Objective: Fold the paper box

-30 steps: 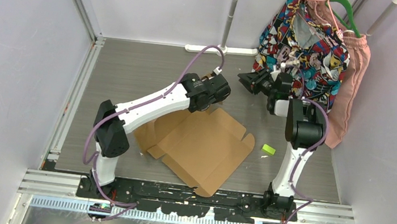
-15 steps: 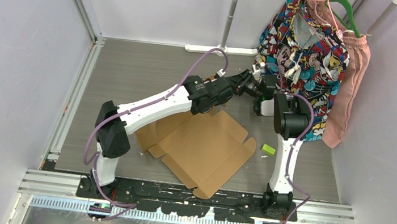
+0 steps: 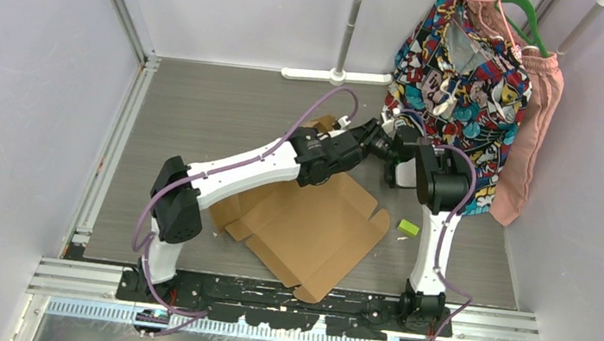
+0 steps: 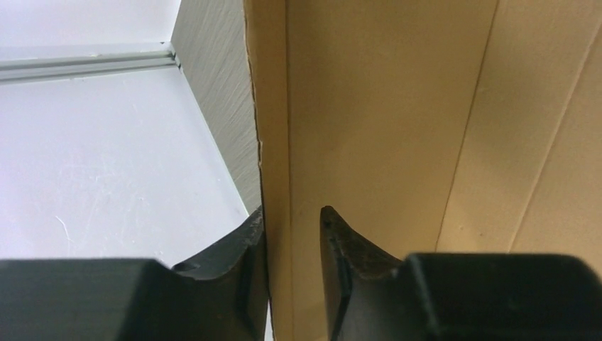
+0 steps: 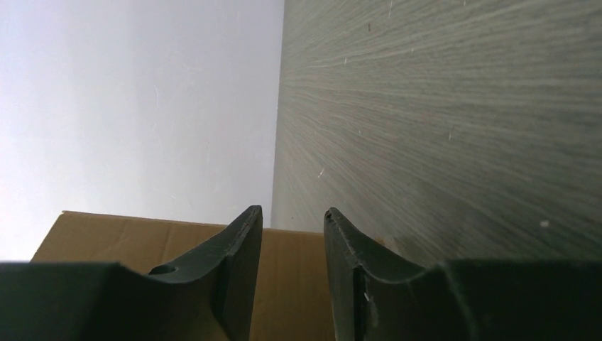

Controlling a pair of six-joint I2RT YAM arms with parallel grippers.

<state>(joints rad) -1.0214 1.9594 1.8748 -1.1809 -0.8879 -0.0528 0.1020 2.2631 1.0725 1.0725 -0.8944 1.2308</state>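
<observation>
- Cardboard first: the paper box (image 3: 309, 224) lay as an unfolded sheet mid-table (image 3: 201, 115), skewed to the table edges, with one rounded corner pointing toward the arm bases.
- Its far part ran up under the left arm. A scrap of brown showed beside that wrist, so a far flap seemed lifted. How steeply, I could not tell.
- Left gripper (image 3: 365, 137) reached over the sheet to its far left part. In the wrist view the jaws stood partly apart, with a folded cardboard edge running between them.
- One finger (image 4: 245, 249) looked to be against that edge. The other stood off it, so I judged the flap straddled rather than pinched.
- Right gripper (image 3: 384, 146) sat just beside the left one, pointing left at that arm's wrist. Its jaws were partly apart with nothing clamped, and a flap edge showed beyond the tips.
- Key relation: the flap edge ran lengthwise along the left fingers' reach, straight away from the wrist camera, while the body of the sheet lay back toward the bases.
- Both arms were close to the cardboard, and the left was the nearer, being already astride the edge.
- Judgement: folding had barely begun, with most panels flat. The next move likely needs the right jaws to close on the cardboard.
- Risk: the two grippers were crowded close and could knock together.
- Bystanders: hanging clothes (image 3: 468, 60) far right and a small green item (image 3: 408, 227) right of the sheet, both apart from it.
</observation>
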